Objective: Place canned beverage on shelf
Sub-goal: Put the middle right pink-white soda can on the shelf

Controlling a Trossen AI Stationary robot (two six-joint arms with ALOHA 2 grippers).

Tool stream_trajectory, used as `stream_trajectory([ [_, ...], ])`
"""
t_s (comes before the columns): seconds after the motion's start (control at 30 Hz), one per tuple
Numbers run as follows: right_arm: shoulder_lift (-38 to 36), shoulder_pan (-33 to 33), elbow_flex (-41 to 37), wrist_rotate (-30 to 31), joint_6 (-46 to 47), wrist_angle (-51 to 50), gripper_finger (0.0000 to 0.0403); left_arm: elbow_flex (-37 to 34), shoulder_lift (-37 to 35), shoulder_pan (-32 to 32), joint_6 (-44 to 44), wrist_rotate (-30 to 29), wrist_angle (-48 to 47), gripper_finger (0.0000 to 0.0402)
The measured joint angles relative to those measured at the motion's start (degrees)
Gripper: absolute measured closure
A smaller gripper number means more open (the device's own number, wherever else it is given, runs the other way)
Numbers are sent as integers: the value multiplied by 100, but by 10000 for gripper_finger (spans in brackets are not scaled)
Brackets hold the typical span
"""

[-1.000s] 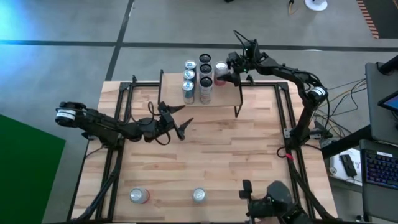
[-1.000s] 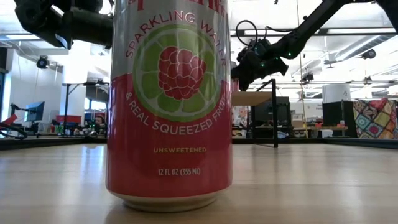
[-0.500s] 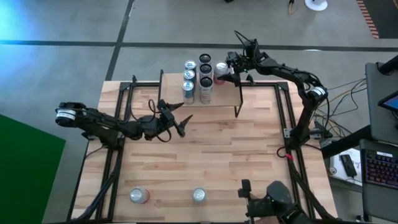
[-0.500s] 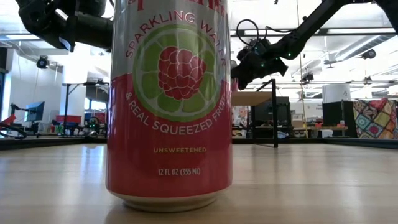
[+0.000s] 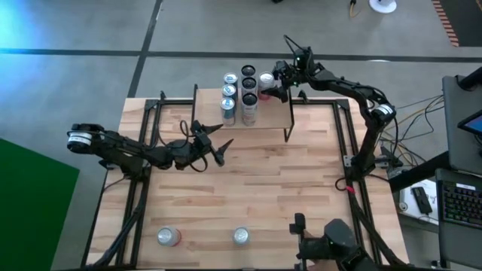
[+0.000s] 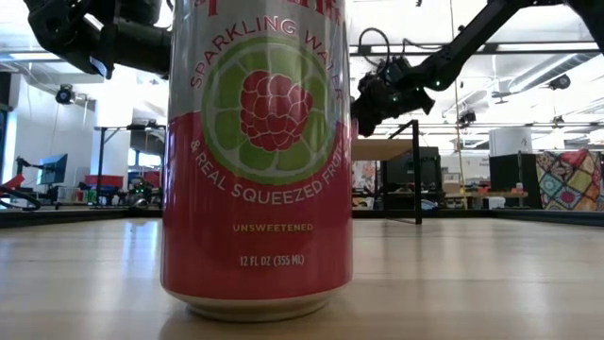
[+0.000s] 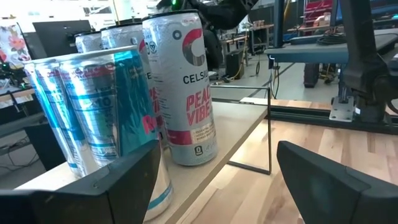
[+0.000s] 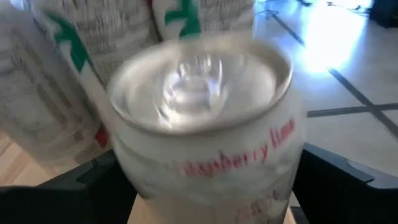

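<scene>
The shelf (image 5: 265, 119), a light wood plank on black wire legs, stands at the table's far middle and carries several upright cans (image 5: 248, 96). My right gripper (image 5: 279, 85) is at the shelf's far right part, open around a raspberry-lime can (image 5: 266, 78); the can also shows in the right wrist view (image 8: 199, 124). My left gripper (image 5: 218, 144) is open and empty over the table, just near-left of the shelf. Its wrist view shows a white Celsius can (image 7: 189, 87) and blue cans (image 7: 99, 106) on the plank (image 7: 230, 143). My right gripper has the raspberry-lime can's side wall (image 8: 273, 168) between its two open fingers (image 8: 336, 177), one on each side, below the top rim. The fingers come about level from the table's right. The can is upright; whether its base stands on the plank I cannot tell.
Two more cans stand near the table's front edge: a red one (image 5: 168, 236) and a raspberry-lime one (image 5: 240, 236), which fills the low view (image 6: 255, 161). Bare wooden tabletop (image 5: 286, 188) lies between them and the shelf. Black frame rails run along both table sides.
My right gripper has opened a little wider around the raspberry-lime can, which stays upright. My left gripper has shifted slightly toward the shelf and stays open.
</scene>
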Motion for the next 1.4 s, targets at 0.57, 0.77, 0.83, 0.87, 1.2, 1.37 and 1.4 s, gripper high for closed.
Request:
stream_trajectory([
  [0.57,-1468,141,-219,1210,251,-1663,65,874,0,-19,-144,-61,-1701,94],
  [0.77,-1346,175,-408,1191,170,-1461,65,1127,0,-91,-513,-60,-2411,94],
  [0.83,-1256,197,-527,1165,171,-1144,65,1127,0,-127,-531,-59,-2411,94],
  [0.87,-1217,200,-569,1164,214,-1004,65,1127,0,-141,-535,-61,-2411,94],
  [1.2,-933,200,-542,1094,-73,-597,82,1123,0,-145,-459,-288,-2479,94],
  [1.37,-776,180,-542,607,-156,-301,89,1123,0,-143,-345,-307,-2480,94],
  [1.4,-746,184,-534,557,-173,-257,89,1123,0,-143,-343,-307,-2479,94],
])
